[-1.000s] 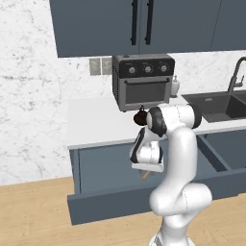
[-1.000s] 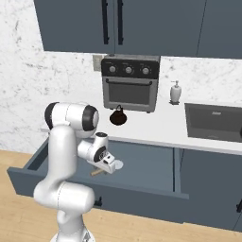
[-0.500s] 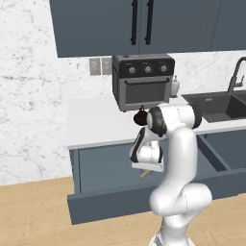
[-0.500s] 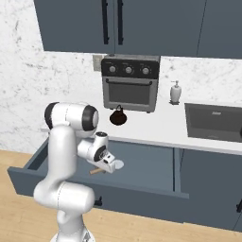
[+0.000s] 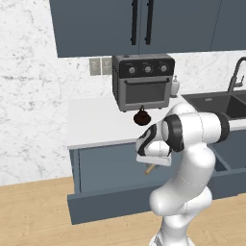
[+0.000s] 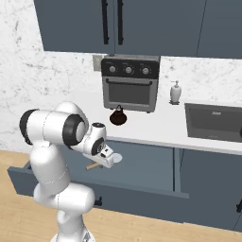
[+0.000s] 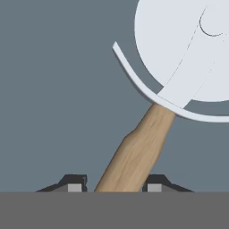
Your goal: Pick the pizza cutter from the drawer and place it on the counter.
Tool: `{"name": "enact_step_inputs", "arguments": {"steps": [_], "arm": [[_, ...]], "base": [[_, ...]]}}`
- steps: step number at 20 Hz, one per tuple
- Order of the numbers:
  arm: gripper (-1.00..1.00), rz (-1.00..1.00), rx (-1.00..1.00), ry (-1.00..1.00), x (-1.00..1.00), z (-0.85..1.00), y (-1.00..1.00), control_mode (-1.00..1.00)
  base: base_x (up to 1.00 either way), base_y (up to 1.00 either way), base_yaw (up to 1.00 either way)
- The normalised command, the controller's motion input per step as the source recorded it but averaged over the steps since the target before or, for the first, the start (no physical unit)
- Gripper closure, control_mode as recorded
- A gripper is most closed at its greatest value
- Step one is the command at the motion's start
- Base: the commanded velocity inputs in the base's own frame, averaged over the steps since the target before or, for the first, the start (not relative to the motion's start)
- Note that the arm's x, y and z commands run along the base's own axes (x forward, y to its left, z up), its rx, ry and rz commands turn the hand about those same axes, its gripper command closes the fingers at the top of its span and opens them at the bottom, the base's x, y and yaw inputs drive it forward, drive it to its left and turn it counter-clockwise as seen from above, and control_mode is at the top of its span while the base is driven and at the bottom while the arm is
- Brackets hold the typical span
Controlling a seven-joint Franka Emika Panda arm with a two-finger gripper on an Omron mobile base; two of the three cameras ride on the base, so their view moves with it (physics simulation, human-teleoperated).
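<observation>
The gripper (image 7: pixel 115 185) pinches the pizza cutter (image 7: pixel 152 112) by its light wooden handle, one dark fingertip (image 7: pixel 74 183) on each side of the wood. The handle sits tilted between them, with the round white wheel blade well out beyond the tips. In the side views the gripper (image 6: pixel 106 160) holds the cutter in the air above the open drawer (image 6: pixel 142 191), below the edge of the white bench (image 6: pixel 156 127).

A likely risk: the grip sits partway along the handle, so the heavy wheel could pivot or slip free during the lift. The wheel could also knock the bench edge on the way up. A dark brown bulbous object (image 6: pixel 117 116) stands near that edge, before the toaster oven (image 6: pixel 130 82), and could be struck.

Compared with a second ago, the gripper and cutter sit slightly higher; the rest is unchanged.
</observation>
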Motion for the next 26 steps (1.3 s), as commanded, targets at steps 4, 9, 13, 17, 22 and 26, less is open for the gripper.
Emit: {"name": "enact_step_inputs", "arguments": {"steps": [4, 9, 13, 17, 22, 26], "arm": [[1.0, 0.01, 0.0, 0.0, -0.52, 0.96, -0.13, -1.0], [1.0, 0.04, 0.0, 0.0, -0.05, 1.0, -0.02, -1.0], [1.0, 0.12, 0.0, 0.0, 0.01, 0.98, 0.0, -1.0], [1.0, 0.17, 0.0, -0.01, 0.12, 0.88, 0.0, -1.0], [1.0, 0.15, 0.0, -0.02, 0.3, 0.91, 0.09, -1.0], [1.0, 0.17, 0.0, -0.1, 0.65, 0.42, 0.15, -1.0]], "base": [[0.0, 0.0, 0.0], [0.0, 0.0, 0.0], [0.0, 0.0, 0.0], [0.0, 0.0, 0.0], [0.0, 0.0, 0.0], [0.0, 0.0, 0.0]]}}
